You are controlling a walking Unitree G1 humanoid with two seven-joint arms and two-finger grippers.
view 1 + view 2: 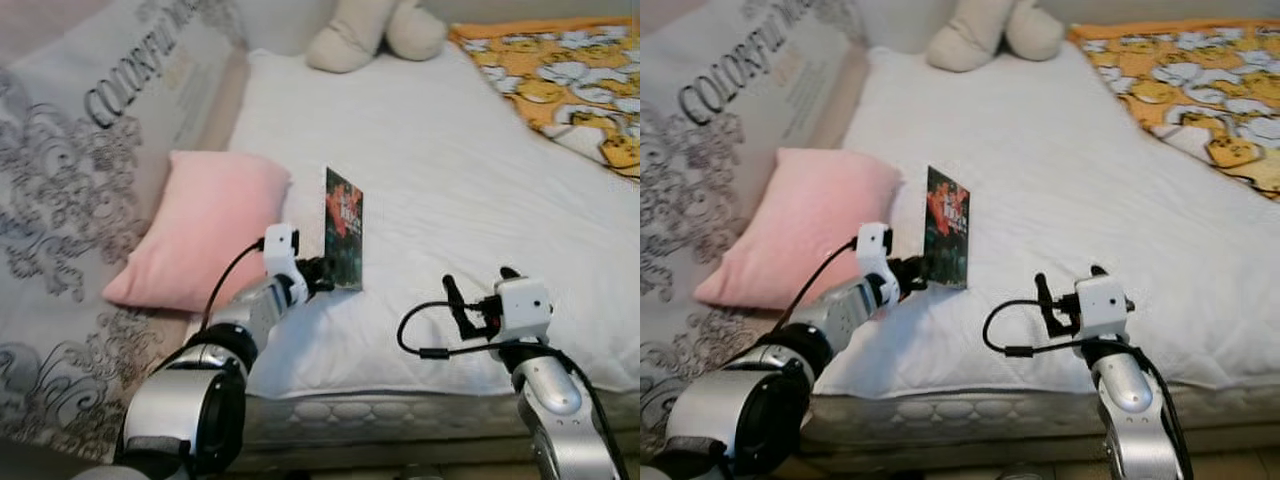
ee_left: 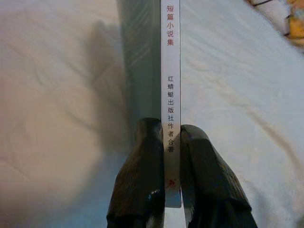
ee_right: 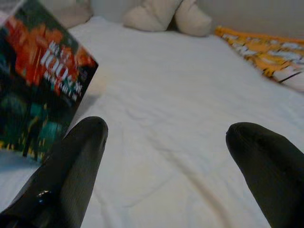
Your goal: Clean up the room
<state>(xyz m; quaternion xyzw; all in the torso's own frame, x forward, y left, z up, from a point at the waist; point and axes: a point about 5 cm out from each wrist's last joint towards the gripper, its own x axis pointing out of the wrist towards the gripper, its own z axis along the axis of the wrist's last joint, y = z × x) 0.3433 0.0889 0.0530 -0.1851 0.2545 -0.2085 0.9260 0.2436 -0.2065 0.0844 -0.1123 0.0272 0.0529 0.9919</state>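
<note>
Between left fingers, book (cover visible)

Bed: white quilted cover lying smooth, mattress edge showing below. Patterned grey-and-cream bedding lying along its left side.

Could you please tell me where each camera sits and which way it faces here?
Left eye, right eye: on the head, looking forward and down at the bed; both arms show.
Left wrist: along the left gripper, shut on the book spine.
Right wrist: along the open right gripper, across the bed toward the plush toy.
Shared: all four show the book.
</note>
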